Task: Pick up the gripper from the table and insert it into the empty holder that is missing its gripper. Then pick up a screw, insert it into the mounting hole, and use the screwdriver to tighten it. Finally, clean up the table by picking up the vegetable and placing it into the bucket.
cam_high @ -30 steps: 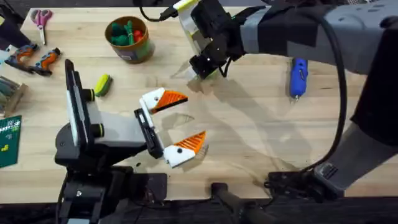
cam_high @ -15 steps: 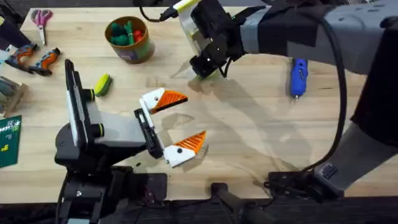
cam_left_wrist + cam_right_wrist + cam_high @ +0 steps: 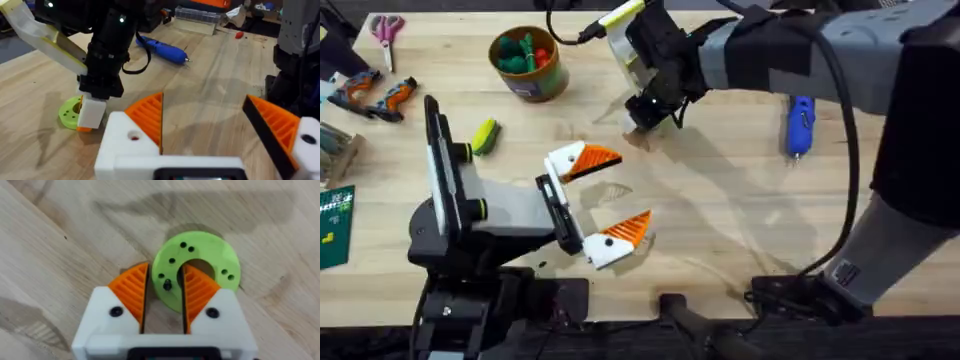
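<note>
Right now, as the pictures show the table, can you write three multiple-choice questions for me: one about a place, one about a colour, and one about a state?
1. What lies directly under the right tool?
A. the bucket
B. the green disc
C. the scissors

2. What colour is the screwdriver that lies on the table?
A. blue
B. red
C. white

3. In what state is the left tool?
A. shut on a toy vegetable
B. shut and empty
C. open and empty

Answers:
1. B: the right wrist view looks down past the right tool onto the green disc.
2. A: the screwdriver has a blue body in the overhead view.
3. C: the left tool has its two orange pads wide apart, with bare wood between them.
</note>
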Robot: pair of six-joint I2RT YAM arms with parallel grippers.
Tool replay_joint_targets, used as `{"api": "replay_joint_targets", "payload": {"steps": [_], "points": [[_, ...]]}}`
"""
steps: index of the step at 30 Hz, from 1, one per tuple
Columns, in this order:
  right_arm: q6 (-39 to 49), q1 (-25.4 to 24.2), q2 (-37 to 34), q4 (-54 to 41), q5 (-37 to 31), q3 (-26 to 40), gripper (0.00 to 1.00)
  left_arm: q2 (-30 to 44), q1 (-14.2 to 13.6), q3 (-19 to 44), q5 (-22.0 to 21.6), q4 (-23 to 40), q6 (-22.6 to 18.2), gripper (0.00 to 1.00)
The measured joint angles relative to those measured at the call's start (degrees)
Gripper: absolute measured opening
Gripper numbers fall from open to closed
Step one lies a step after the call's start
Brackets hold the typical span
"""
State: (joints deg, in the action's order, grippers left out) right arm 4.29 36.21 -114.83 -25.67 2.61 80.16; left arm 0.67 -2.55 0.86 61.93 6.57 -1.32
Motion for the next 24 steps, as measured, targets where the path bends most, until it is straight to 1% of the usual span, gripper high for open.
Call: {"api": "replay_joint_targets", "payload": {"steps": [3,4,7,12,19,24], "points": [[0.02,0.00,0.00,0.02,0.02,0.00,0.413,0.00,0.00,0.00,-0.02,0.02,-0.02,0.994],[0.02,0.02,0.00,0.08,0.02,0.00,0.474,0.00,0.00,0.00,0.00,0.02,-0.02,0.994],[0.00,0.02,0.02,0.11,0.02,0.00,0.509,0.00,0.00,0.00,0.00,0.00,-0.04,0.994],[0.00,0.00,0.00,-0.31,0.02,0.61,0.545,0.00,0.00,0.00,0.00,0.02,-0.15,0.993],[0.00,0.00,0.02,-3.77,0.02,3.86,0.552,0.00,0.00,0.00,0.00,0.02,-0.17,0.993],[0.00,0.00,0.02,-5.70,0.02,4.74,0.551,0.00,0.00,0.00,0.00,0.01,-0.16,0.993]]}}
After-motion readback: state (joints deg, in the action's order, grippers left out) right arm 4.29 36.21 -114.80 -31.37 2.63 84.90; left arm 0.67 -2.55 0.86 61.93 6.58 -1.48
